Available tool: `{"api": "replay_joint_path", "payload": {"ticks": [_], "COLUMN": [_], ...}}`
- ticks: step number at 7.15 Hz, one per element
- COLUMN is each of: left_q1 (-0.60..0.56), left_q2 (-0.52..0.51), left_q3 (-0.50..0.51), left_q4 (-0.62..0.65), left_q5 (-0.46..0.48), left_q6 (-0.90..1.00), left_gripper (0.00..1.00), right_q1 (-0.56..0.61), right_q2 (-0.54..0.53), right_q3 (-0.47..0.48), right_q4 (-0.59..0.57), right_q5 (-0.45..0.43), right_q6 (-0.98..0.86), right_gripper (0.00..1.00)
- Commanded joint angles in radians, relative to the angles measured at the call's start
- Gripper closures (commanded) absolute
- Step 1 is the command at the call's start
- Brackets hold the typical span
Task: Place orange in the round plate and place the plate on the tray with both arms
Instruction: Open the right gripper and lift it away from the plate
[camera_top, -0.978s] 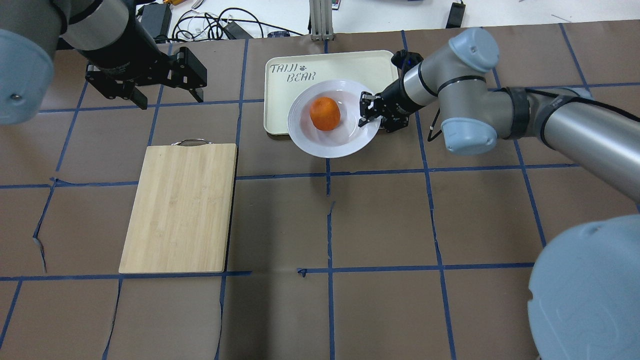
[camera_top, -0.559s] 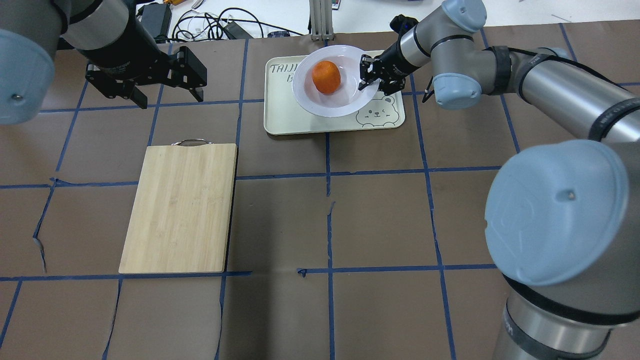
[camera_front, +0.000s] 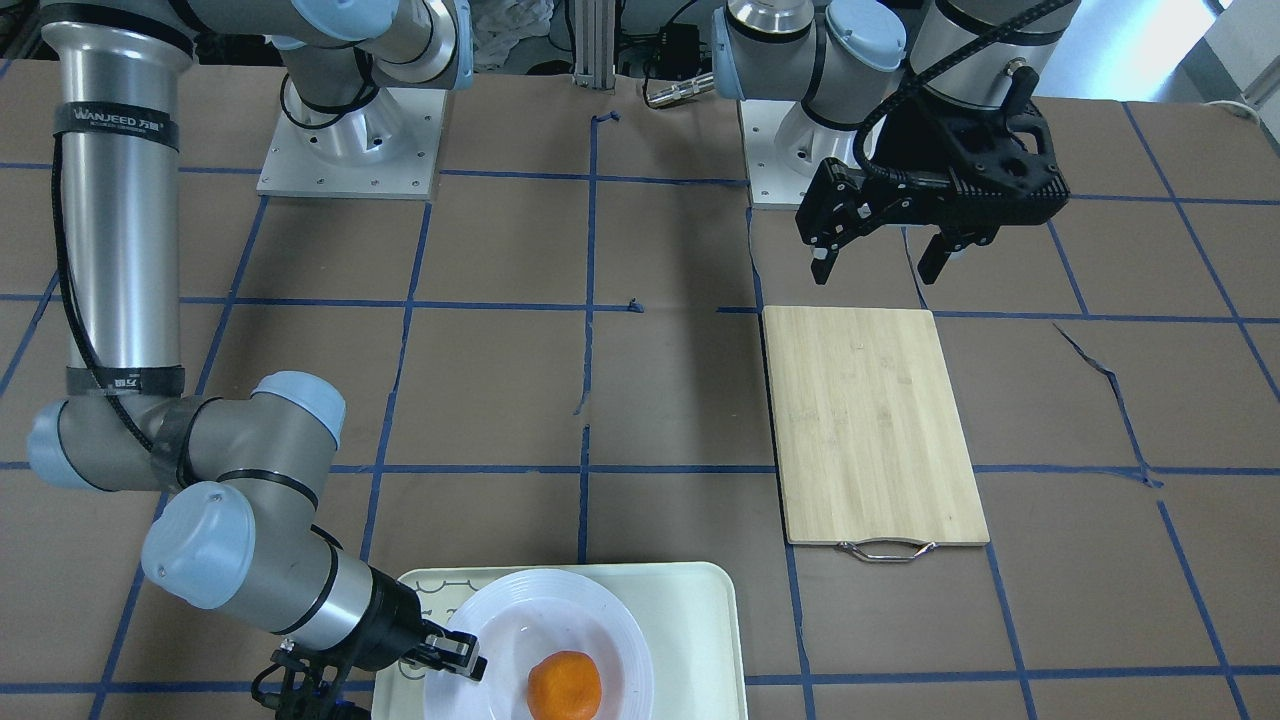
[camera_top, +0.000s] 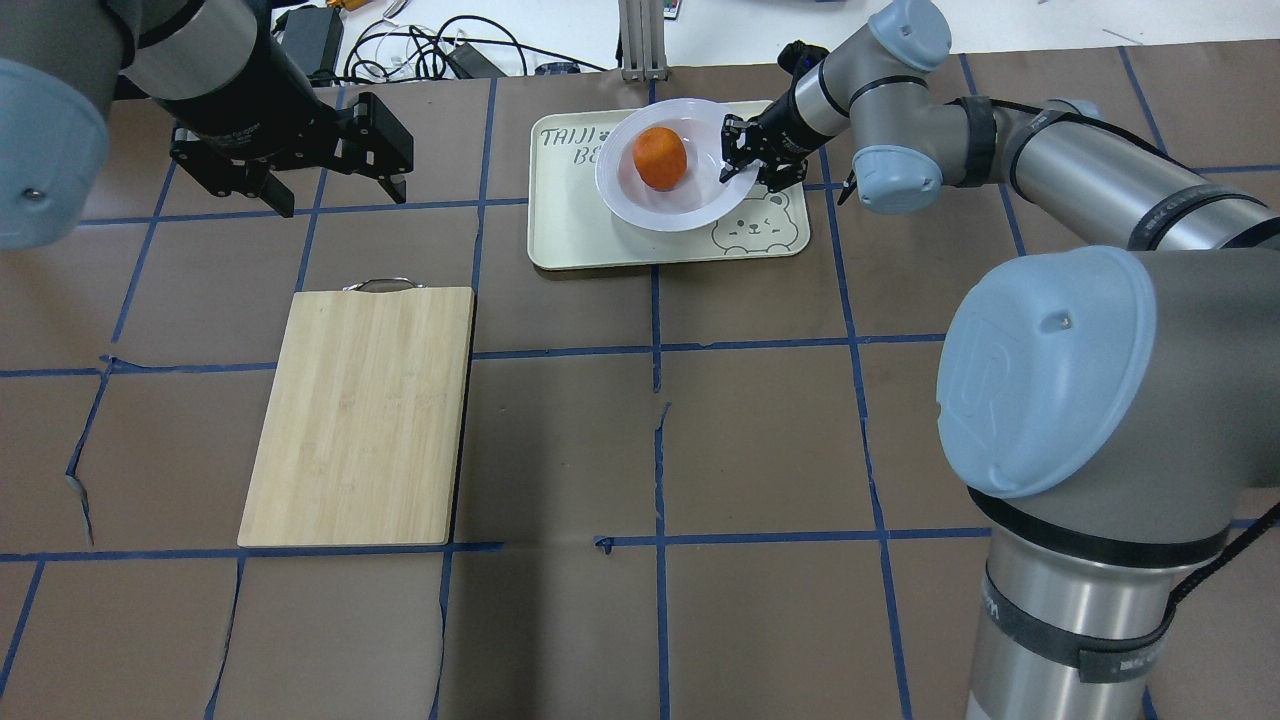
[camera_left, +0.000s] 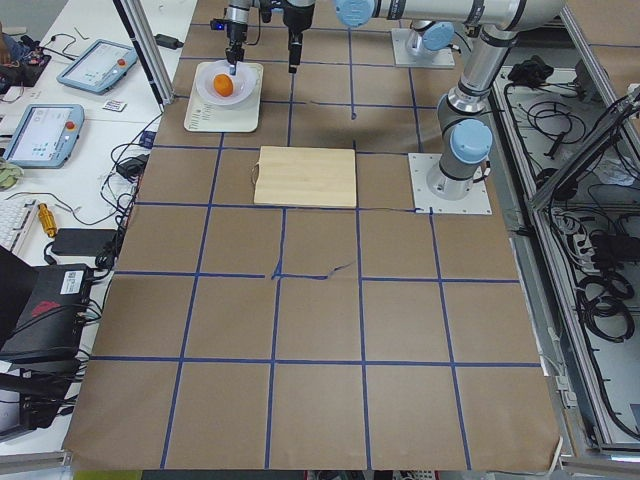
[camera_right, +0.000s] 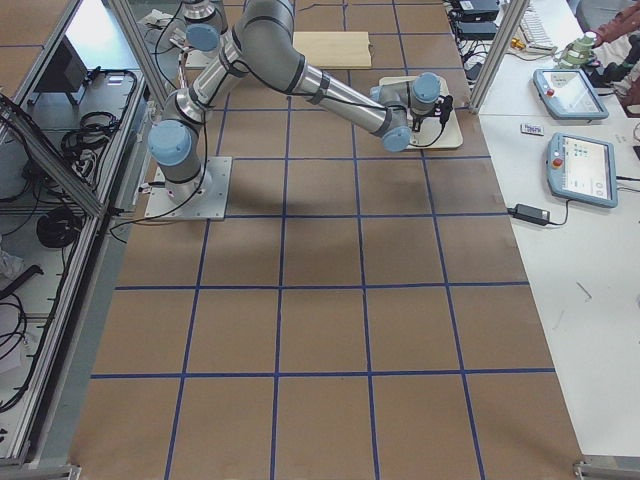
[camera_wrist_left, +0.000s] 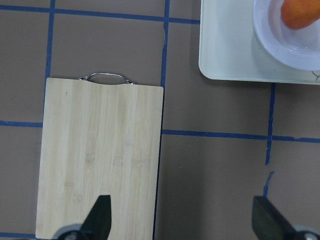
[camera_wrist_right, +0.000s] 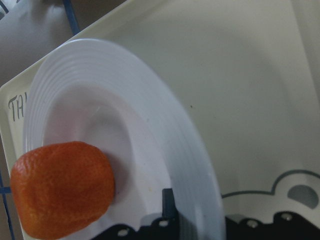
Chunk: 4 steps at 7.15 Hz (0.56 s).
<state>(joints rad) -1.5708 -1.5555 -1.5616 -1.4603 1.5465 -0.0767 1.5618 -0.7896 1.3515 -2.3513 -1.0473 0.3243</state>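
The orange (camera_top: 660, 158) lies in the white round plate (camera_top: 690, 205), which is over the far part of the pale tray (camera_top: 570, 230). My right gripper (camera_top: 733, 168) is shut on the plate's right rim. In the right wrist view one finger (camera_wrist_right: 168, 202) sits inside the rim beside the orange (camera_wrist_right: 60, 187), and the tray (camera_wrist_right: 240, 90) lies beneath. A shadow under the plate (camera_wrist_left: 280, 42) falls on the tray (camera_wrist_left: 225, 55); I cannot tell whether the plate touches it. My left gripper (camera_top: 340, 200) hangs open and empty at the far left, apart from the plate.
A bamboo board (camera_top: 360, 415) with a metal handle lies on the left half of the brown table. Cables and small devices sit past the far edge (camera_top: 430, 50). My right arm's big elbow (camera_top: 1050, 370) looms over the near right.
My right gripper carried the plate with the orange from the tray's near edge to over its far part, then slightly right. The left arm has not moved.
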Motion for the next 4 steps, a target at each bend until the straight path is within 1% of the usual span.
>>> {"api": "replay_joint_path", "payload": {"ticks": [1, 2, 3, 4], "left_q1": [0.002, 0.0, 0.0, 0.0], "left_q2": [0.0, 0.0, 0.0, 0.0], "left_q3": [0.0, 0.0, 0.0, 0.0], "left_q4": [0.0, 0.0, 0.0, 0.0], "left_q5": [0.003, 0.003, 0.003, 0.003], "left_q6": [0.0, 0.0, 0.0, 0.0], "left_gripper": [0.0, 0.0, 0.0, 0.0], "right_q1": [-0.028, -0.064, -0.097, -0.123], "right_q2": [-0.013, -0.034, -0.066, -0.109], "right_q3": [0.037, 0.044, 0.044, 0.035], "right_q4": [0.001, 0.013, 0.071, 0.171], "right_q5": [-0.002, -0.002, -0.01, -0.137], "right_q6": [0.027, 0.01, -0.029, -0.176], "right_gripper": [0.27, 0.22, 0.19, 0.18]}}
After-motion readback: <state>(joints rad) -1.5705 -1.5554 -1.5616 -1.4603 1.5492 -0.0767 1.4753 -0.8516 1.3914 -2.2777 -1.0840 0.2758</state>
